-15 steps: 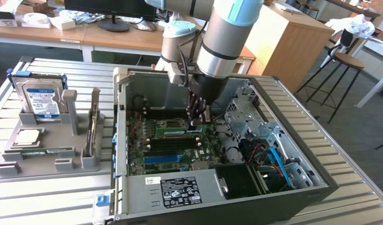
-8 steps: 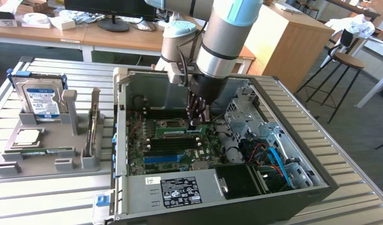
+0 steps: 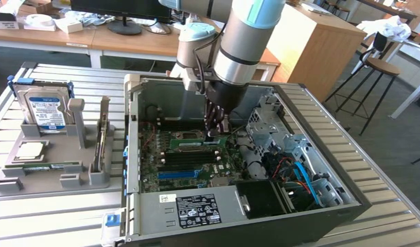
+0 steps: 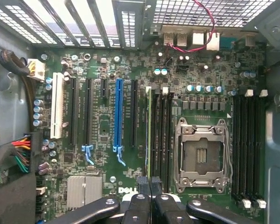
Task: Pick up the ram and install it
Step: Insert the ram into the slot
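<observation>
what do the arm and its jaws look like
The arm is built of silver-grey cylindrical tubes with pale blue joint caps and a black band. The jaws are slim and black, on black linkage bars with silver pivot pins.

Green motherboard (image 4: 102,126), blue slot (image 4: 118,114), white slot (image 4: 57,112), and a seemingly green ram (image 4: 149,135)

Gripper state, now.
Gripper: shut, at one end of the ram, which stands edge-on beside the black memory slots; whether it grips the ram cannot be told.
</observation>
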You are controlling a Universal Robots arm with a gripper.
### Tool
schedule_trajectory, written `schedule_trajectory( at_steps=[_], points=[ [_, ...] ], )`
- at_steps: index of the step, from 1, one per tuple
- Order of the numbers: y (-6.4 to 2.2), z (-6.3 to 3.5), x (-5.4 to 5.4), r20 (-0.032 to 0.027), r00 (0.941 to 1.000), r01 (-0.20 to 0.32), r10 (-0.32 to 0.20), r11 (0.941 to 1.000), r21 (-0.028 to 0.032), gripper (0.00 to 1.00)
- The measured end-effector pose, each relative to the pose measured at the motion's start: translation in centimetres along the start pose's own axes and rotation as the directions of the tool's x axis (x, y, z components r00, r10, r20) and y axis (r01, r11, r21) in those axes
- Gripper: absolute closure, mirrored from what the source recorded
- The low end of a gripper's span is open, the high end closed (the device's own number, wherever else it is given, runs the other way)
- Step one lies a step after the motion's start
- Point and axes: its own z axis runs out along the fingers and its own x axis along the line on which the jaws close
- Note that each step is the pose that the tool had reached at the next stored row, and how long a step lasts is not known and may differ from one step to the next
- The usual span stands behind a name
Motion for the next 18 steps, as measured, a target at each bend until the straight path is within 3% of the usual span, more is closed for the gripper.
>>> schedule_trajectory(
  at_steps=[18],
  points=[
    [-0.02, 1.3, 0.0, 0.001, 0.9996, -0.027, 0.027, 0.9996, 0.0006, 0.89]
  ],
)
